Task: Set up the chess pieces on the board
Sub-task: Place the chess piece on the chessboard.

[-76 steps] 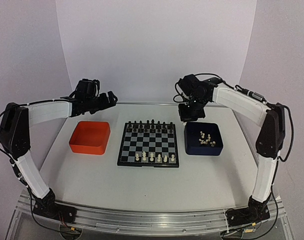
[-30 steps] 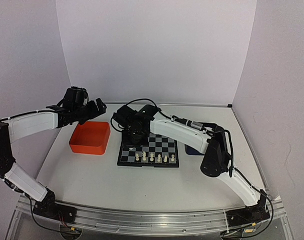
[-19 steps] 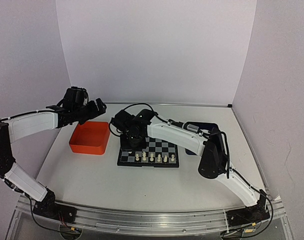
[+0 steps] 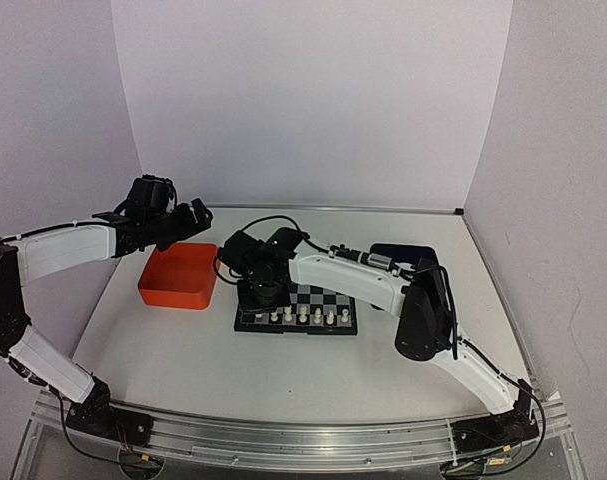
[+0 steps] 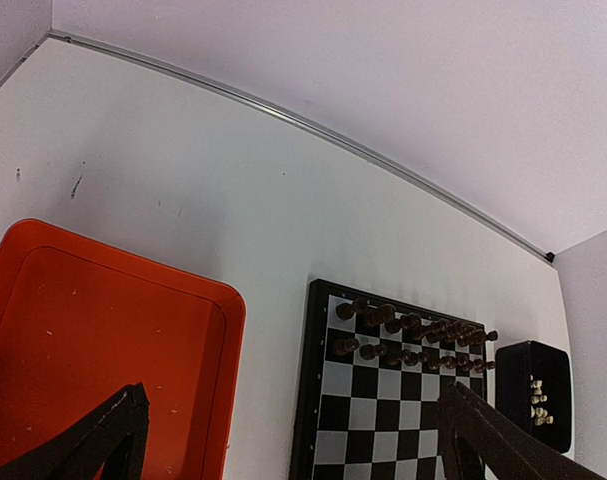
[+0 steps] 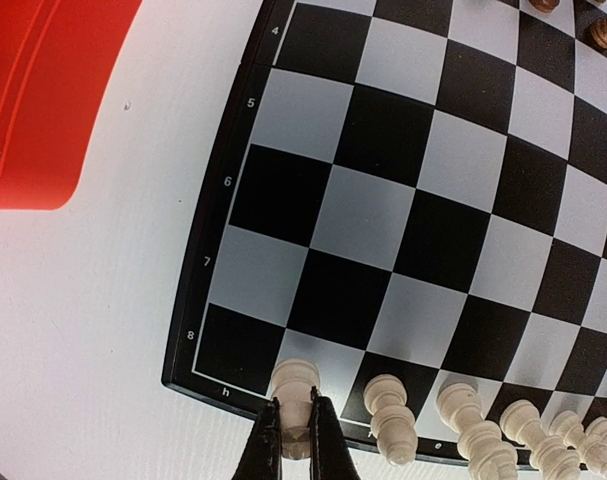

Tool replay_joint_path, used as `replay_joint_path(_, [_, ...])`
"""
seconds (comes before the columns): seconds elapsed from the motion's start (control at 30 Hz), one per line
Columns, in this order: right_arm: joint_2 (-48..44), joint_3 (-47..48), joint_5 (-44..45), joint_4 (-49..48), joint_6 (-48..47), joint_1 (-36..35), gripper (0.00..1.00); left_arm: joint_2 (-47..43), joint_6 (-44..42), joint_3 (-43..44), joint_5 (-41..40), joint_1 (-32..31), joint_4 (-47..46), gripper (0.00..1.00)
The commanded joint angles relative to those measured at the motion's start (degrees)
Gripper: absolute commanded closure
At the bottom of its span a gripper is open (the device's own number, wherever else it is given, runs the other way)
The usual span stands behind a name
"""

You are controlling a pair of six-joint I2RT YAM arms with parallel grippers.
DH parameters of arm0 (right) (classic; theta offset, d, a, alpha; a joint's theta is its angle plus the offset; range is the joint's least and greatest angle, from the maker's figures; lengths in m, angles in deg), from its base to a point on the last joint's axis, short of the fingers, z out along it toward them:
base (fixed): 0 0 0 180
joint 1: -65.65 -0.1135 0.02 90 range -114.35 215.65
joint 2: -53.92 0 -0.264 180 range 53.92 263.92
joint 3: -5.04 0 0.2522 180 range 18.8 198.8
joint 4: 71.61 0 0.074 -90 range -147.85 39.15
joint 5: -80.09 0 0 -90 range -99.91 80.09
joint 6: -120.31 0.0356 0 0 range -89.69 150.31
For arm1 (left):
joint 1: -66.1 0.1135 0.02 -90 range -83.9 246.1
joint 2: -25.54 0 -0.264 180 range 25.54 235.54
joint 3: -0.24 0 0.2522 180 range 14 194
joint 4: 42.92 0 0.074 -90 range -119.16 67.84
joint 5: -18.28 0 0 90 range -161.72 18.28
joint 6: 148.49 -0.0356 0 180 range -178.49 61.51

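Well, the tiny cream-white chess piece stands upright at the black-and-grey checkered board's seven-o'clock corner, pinched by the right gripper; the left gripper gapes wide, empty.

Board: black and pale grey-white checks, black border, thin white edge line, white numerals and letters.
Chess pieces: cream-white, plain.
Far-row figures: dark brown-black.
Orange tray: orange-red, no pattern.
Small tray: very dark, possibly navy at this distance.
Table: white.
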Motion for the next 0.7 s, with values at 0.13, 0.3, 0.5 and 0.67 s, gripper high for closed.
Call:
replay_joint_path(0.13, [-1.3,-0.28,0.46,0.73,-0.46,-0.4,1.0,-1.99,0.04,-0.16,-0.16,0.31,-0.83,0.0])
replay_joint_path(0.3, [-1.19,-0.24,0.51,1.17,-0.54,-0.42,1.0,-1.9,0.03,-0.03,-0.16,0.31,-0.89,0.0])
replay_joint_path(0.5, [-1.03,-0.07,0.17,1.46,-0.53,-0.47,1.0,-1.9,0.0,-0.06,-0.25,0.31,-0.83,0.0])
replay_joint_path(0.67, [-0.78,-0.08,-0.07,1.6,-0.57,-0.5,1.0,-1.92,-0.06,-0.08,-0.24,0.25,-0.83,0.0])
